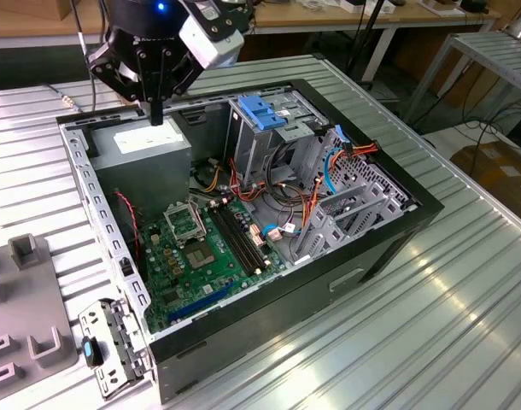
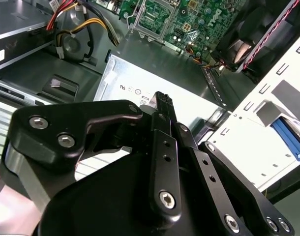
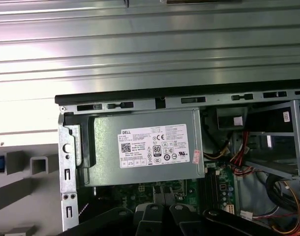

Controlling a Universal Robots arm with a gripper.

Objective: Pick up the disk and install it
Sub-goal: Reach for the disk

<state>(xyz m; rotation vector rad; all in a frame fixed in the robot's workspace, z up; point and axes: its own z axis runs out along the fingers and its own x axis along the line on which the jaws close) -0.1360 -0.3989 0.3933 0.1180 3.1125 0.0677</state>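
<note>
- Hovering the gripper [image 1: 156,118] just above the power supply [image 1: 145,147], in the corner of the open computer case [image 1: 389,235] at the exterior view's far left.
- Holding the fingers [image 2: 162,125] pressed together, pinching nothing, tips pointing down at the power supply's labelled top.
- Finding the disk [image 2: 289,139] outside the case, past its slotted wall, lying in the grey fixture [image 2: 286,104] on the table [image 1: 448,325]; seeing of it a bright blue strip of carrier in the second wrist view.
- Standing well apart from the disk, with that wall between.
- Showing the tall metal cage [image 1: 243,141] with its light-blue latch plate [image 1: 262,111] along the case's far edge, beside the power supply and above the motherboard [image 1: 201,252].
</note>
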